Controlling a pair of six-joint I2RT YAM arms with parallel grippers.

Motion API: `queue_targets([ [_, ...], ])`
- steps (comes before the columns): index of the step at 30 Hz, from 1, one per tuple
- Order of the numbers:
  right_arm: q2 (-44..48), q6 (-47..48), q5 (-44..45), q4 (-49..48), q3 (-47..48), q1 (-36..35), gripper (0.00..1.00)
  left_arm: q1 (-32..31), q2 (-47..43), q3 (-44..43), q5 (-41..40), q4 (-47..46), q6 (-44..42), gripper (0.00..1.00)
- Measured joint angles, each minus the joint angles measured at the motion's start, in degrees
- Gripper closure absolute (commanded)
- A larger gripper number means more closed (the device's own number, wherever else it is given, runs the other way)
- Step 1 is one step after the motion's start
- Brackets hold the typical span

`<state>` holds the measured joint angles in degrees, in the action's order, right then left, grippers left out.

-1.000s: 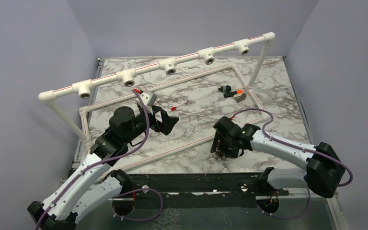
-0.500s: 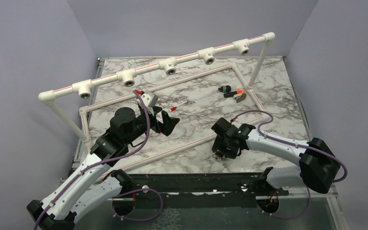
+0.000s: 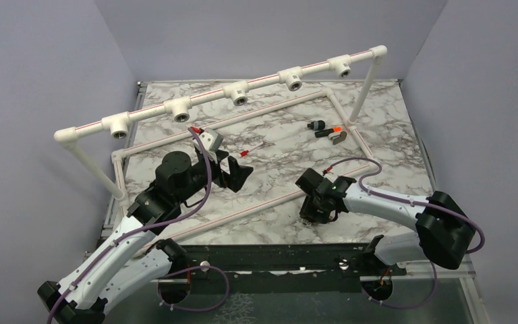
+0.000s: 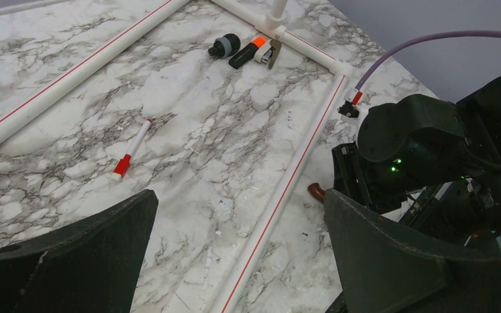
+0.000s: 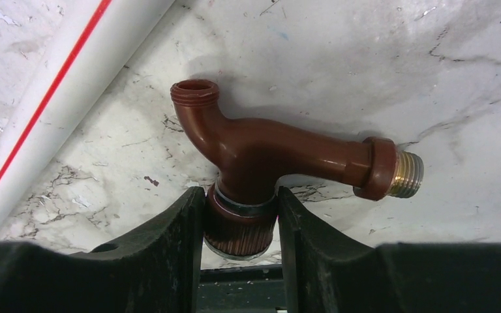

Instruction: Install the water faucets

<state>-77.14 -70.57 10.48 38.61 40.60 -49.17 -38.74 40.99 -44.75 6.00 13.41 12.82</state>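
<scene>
A reddish-brown water faucet (image 5: 267, 153) lies on the marble table with its bent spout to the left and its brass threaded end to the right. My right gripper (image 5: 240, 215) is shut on its ribbed knob, with one finger pressed against each side. From above, that gripper (image 3: 310, 214) points down at the table near the front and covers the faucet. The left wrist view shows only the spout tip (image 4: 316, 191) beside the low white pipe (image 4: 280, 195). My left gripper (image 3: 239, 177) hovers wide open and holds nothing. The raised pipe rail with white tee fittings (image 3: 243, 91) spans the back.
A low white pipe frame (image 3: 270, 199) with a red stripe lies on the table just left of the faucet. A red-capped pen (image 3: 246, 152) lies mid-table. Small black and orange parts (image 3: 327, 128) sit at the back right. Lilac walls close in both sides.
My right gripper's fingers have closed in onto the faucet's knob, and the arm has settled slightly left and lower. The left arm has stayed still and open.
</scene>
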Motion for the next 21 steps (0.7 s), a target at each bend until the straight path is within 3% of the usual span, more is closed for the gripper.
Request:
queue_targets([
  [5, 0.81, 0.42, -0.04, -0.07, -0.48, -0.02, 0.99, 0.00, 0.35, 0.00, -0.26, 0.02, 0.00, 0.01],
  [14, 8.55, 7.17, -1.07, 0.79, -1.62, -0.26, 0.99, 0.00, 2.14, -0.04, -1.84, 0.79, 0.02, 0.01],
  [21, 14.69, 18.47, -3.50, 1.09, 0.09, -0.94, 1.00, -0.02, 5.40, -2.97, -3.28, 4.79, 0.76, 0.01],
])
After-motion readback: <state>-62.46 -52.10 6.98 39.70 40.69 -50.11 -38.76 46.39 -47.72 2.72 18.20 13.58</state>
